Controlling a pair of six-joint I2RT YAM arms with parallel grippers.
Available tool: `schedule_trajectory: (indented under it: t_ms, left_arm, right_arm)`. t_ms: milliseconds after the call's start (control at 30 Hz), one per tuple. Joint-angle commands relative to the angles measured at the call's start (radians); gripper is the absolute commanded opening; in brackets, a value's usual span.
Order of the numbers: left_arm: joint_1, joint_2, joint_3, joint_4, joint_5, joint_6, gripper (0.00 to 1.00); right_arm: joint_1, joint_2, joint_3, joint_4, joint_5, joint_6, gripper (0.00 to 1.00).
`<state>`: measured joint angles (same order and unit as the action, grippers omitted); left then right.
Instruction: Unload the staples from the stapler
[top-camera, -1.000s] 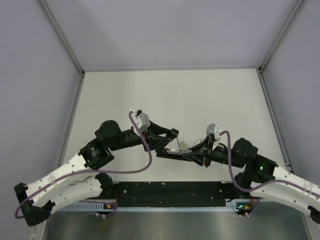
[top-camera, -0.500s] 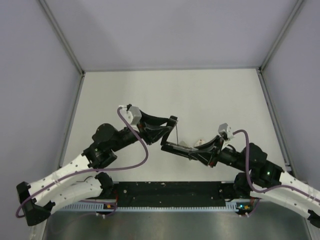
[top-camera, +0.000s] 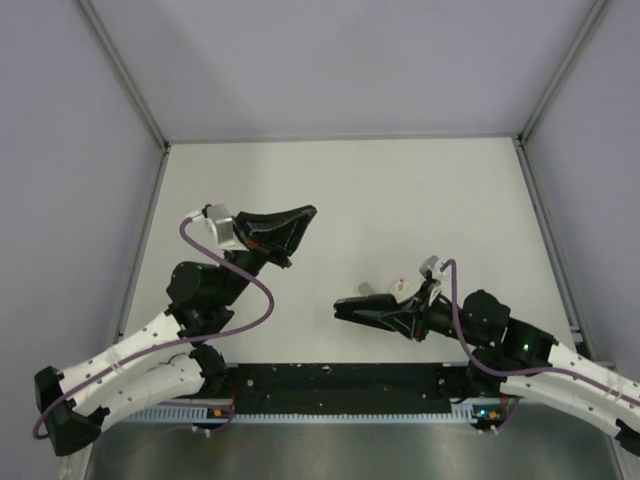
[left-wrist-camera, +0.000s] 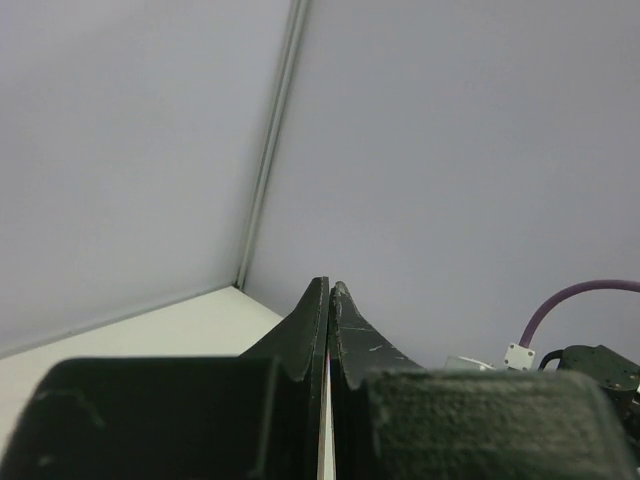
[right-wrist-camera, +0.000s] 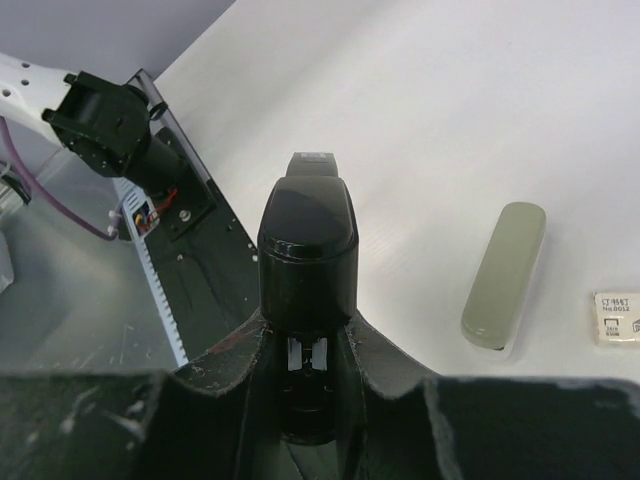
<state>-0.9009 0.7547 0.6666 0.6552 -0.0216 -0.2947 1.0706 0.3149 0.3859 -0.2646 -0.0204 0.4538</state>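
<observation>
1. The right gripper (right-wrist-camera: 305, 340) is our landmark. Its jaws are clamped on the rear of the stapler (right-wrist-camera: 307, 235), one finger on each flank, holding it clear of the table (top-camera: 400, 200).
2. From the right gripper, the stapler's long axis runs straight out past the fingertips toward the left arm's side. It lies roughly level and roughly along the near table edge, with its free end leading.
3. The left gripper (top-camera: 306, 213) is well apart from the right gripper, off to its left and farther from the arm bases. Its jaws are pressed fully together, and we can see nothing between them.
4. We judge that the coming move turns on this gap. The stapler's free end points toward the left arm's side but passes nearer the bases than the left gripper. The left arm is therefore the one placed to work on that end, while the right arm only steadies it.
5. The stapler is slim and black with a glossy rounded top. A duller grey tip shows beyond the top, and a pale metal glint shows low between the right gripper's fingers. We cannot tell whether staples remain inside.
6. A grey-green bar (right-wrist-camera: 505, 275) and a small white box (right-wrist-camera: 617, 318) lie on the table to the right gripper's right. Neither touches it.
</observation>
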Motion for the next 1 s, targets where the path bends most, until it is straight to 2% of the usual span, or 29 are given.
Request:
schedule_trajectory:
  t_ms: [0,67,267,333,500,700,833,967]
  left_arm:
    - [0.002,0.008,-0.009,0.095,-0.026,-0.031,0.0]
    - [0.002,0.017,0.01,0.075,0.017,-0.02,0.0]
    - [0.002,0.093,0.135,-0.135,0.303,0.015,0.0]
    - [0.0,0.113,0.16,-0.241,0.376,0.026,0.09]
    - [0.002,0.083,0.16,-0.363,0.526,0.046,0.31]
    - [0.002,0.061,0.154,-0.488,0.744,0.081,0.41]
    - [0.002,0.052,0.111,-0.456,0.863,0.063,0.45]
    - [0.002,0.055,0.103,-0.463,0.913,0.071,0.52]
  right_arm:
    - [0.002,-0.007,0.048,0.126,0.016,0.008,0.0]
    - [0.002,0.0,0.053,0.131,0.016,0.003,0.0]
    - [0.002,0.079,0.131,0.082,-0.048,-0.056,0.0]
    - [0.002,0.119,0.183,0.035,-0.085,-0.092,0.0]
    - [0.002,0.165,0.266,-0.015,-0.196,-0.156,0.0]
    - [0.002,0.237,0.378,-0.097,-0.344,-0.207,0.0]
    - [0.003,0.306,0.444,-0.148,-0.407,-0.234,0.0]
    - [0.002,0.346,0.473,-0.163,-0.437,-0.251,0.0]
